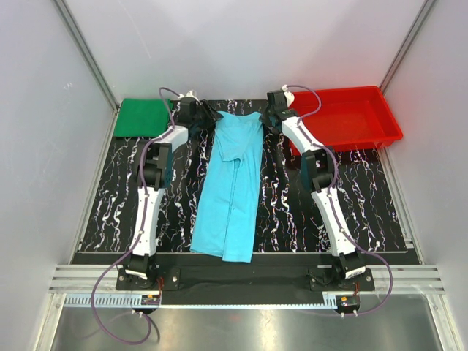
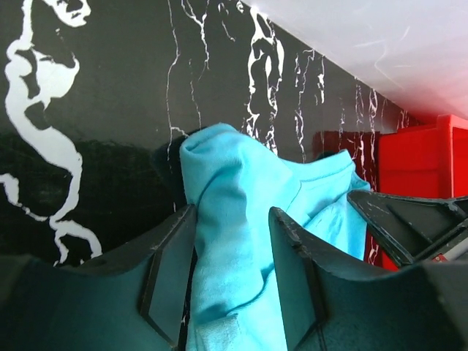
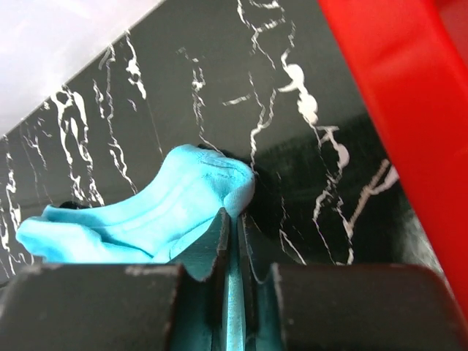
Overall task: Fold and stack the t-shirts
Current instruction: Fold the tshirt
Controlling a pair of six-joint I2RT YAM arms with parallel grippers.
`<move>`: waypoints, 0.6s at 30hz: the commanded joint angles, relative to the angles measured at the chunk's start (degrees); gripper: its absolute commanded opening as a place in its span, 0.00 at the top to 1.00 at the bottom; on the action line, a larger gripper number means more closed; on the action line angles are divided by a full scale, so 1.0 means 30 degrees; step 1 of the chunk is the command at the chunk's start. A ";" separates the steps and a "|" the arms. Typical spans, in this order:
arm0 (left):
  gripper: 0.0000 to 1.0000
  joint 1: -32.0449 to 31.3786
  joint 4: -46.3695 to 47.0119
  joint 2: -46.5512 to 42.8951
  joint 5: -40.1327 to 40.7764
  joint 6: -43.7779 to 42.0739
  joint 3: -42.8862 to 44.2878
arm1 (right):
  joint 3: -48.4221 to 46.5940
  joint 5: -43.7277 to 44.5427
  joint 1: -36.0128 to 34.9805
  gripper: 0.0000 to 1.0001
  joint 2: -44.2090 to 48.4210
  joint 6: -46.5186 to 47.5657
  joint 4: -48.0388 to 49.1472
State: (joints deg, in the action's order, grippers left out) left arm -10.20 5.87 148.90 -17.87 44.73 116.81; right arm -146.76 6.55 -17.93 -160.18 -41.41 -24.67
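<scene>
The light cyan-blue t-shirt (image 1: pixel 230 183) lies as a long narrow strip down the middle of the black marbled mat, collar end at the far side. My left gripper (image 1: pixel 212 117) is at its far left corner. In the left wrist view the left gripper (image 2: pixel 232 219) stands open, with a raised fold of the cyan shirt (image 2: pixel 234 168) between the fingers. My right gripper (image 1: pixel 267 117) is at the far right corner. There the right gripper (image 3: pixel 235 216) is shut on a pinch of the cyan cloth (image 3: pixel 175 197). The dark green t-shirt (image 1: pixel 142 117) lies folded at the far left.
A red plastic tray (image 1: pixel 380 135) stands at the far right of the mat, close beside the right arm, and its wall (image 3: pixel 395 110) fills the right side of the right wrist view. White walls enclose the table on three sides.
</scene>
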 commanded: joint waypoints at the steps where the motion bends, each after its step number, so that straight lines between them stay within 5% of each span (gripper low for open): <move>1: 0.51 0.0147 0.1383 0.0258 -0.0401 0.0236 0.1081 | -0.1263 0.0777 0.0089 0.90 -0.0570 0.0180 0.1978; 8: 0.56 0.0586 0.1501 0.1664 -0.0401 0.1495 0.2864 | -0.1617 -0.0392 0.0118 0.81 -0.0836 -0.0083 0.3066; 12: 0.76 0.0791 0.2144 0.2835 -0.0899 0.2490 0.4301 | -0.1881 -0.1156 0.0118 0.67 -0.0719 -0.0523 0.2920; 13: 0.89 0.0849 0.2261 0.3011 -0.0870 0.2550 0.4565 | -0.1997 -0.1244 0.0118 0.63 -0.0631 -0.0495 0.2600; 18: 1.00 0.1113 0.2439 0.3307 -0.0199 0.2289 0.5300 | -0.1764 -0.1362 0.0118 0.49 0.0801 0.0295 0.1546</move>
State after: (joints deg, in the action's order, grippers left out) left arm -7.60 9.10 159.06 -19.14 51.59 129.51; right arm -149.58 3.40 -17.85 -162.39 -42.04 -19.25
